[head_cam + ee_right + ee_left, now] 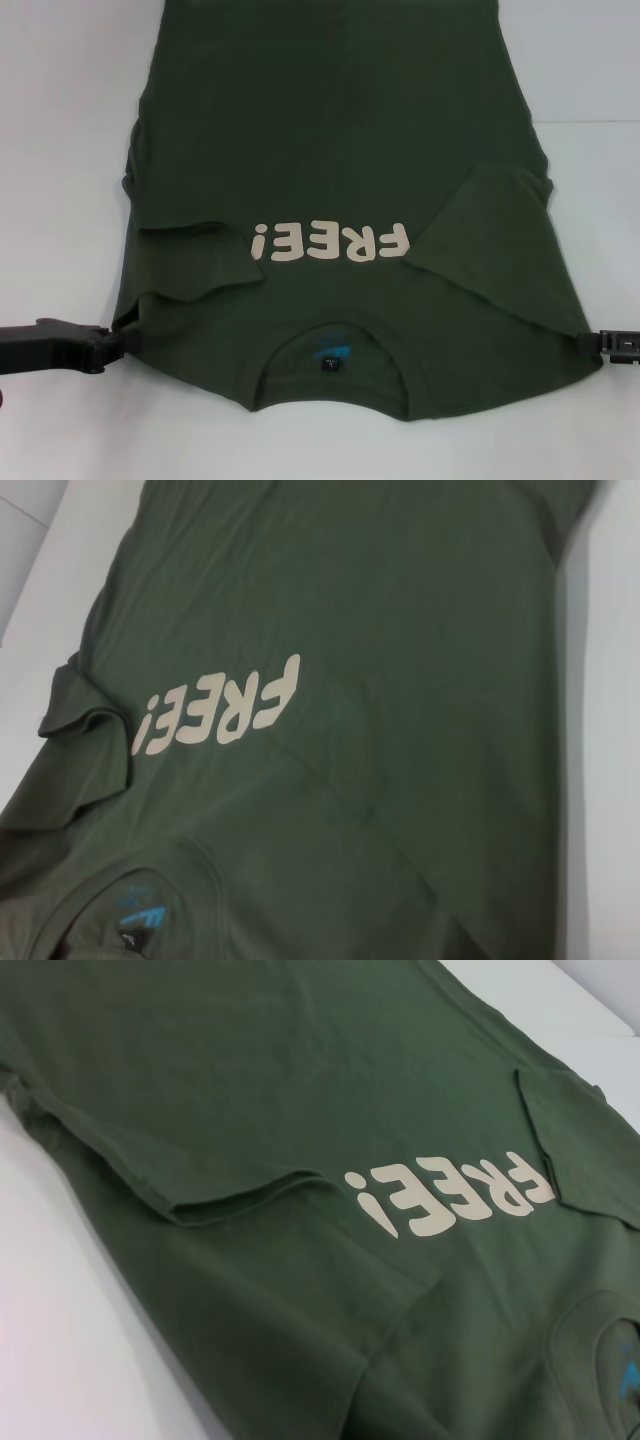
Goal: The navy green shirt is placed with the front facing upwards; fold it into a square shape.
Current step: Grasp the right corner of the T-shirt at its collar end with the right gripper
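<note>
While the navy green shirt [340,150] lies front-up across the middle of the white worktop [60,120], its collar [335,350] points toward the near edge, so the cream "FREE!" lettering [330,243] reads upside down from the robot's side. Both short sleeves are already folded in over the chest: the left sleeve [195,262] ends just beside the exclamation mark, and the right sleeve [480,235] lies as a slanted flap touching the "F" end of the word. A blue label [332,355] shows inside the neckline. The hem end runs off toward the far edge, so I can't see where it stops.

Out at the shoulders, the left gripper [112,345] sits low at the shirt's left shoulder corner near the near-left part of the worktop, right up against the cloth. Its fingers are pinching the fabric. The right gripper [605,345] is at the right shoulder corner by the worktop's right edge: it meets the cloth, but I honestly can't tell about the grip.
</note>
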Controlling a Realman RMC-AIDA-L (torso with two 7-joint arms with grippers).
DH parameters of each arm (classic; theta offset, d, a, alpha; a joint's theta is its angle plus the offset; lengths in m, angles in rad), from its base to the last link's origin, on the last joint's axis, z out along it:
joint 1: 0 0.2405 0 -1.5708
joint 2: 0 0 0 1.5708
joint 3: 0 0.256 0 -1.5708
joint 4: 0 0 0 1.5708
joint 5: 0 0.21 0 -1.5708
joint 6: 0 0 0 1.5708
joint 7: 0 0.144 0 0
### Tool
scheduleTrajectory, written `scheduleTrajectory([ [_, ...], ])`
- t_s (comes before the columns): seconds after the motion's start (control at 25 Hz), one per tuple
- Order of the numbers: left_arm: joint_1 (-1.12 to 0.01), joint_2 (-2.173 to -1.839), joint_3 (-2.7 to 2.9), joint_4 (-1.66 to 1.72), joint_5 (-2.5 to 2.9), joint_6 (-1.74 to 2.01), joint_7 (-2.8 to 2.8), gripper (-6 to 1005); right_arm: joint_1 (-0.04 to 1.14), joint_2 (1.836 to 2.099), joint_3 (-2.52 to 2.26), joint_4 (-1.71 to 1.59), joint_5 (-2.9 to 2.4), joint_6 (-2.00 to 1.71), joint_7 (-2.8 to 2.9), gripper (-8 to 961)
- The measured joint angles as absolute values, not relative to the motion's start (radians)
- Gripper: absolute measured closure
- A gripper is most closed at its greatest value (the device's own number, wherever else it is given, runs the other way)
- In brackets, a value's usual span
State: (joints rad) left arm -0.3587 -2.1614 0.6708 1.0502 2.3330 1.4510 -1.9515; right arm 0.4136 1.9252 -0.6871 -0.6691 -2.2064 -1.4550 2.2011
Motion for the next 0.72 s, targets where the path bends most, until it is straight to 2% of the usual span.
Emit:
scheduleTrajectory([
  [0.2,-0.363,-2.163,0.674,1.049,2.333,1.450,-1.951,959,0.413,1.929,-0.688,-0.663,-2.207,-1.448,2.199,148],
  [0.72,-0.364,-2.163,0.677,1.049,2.327,1.446,-1.951,960,0.448,1.961,-0.701,-0.661,-2.238,-1.448,2.198,169],
])
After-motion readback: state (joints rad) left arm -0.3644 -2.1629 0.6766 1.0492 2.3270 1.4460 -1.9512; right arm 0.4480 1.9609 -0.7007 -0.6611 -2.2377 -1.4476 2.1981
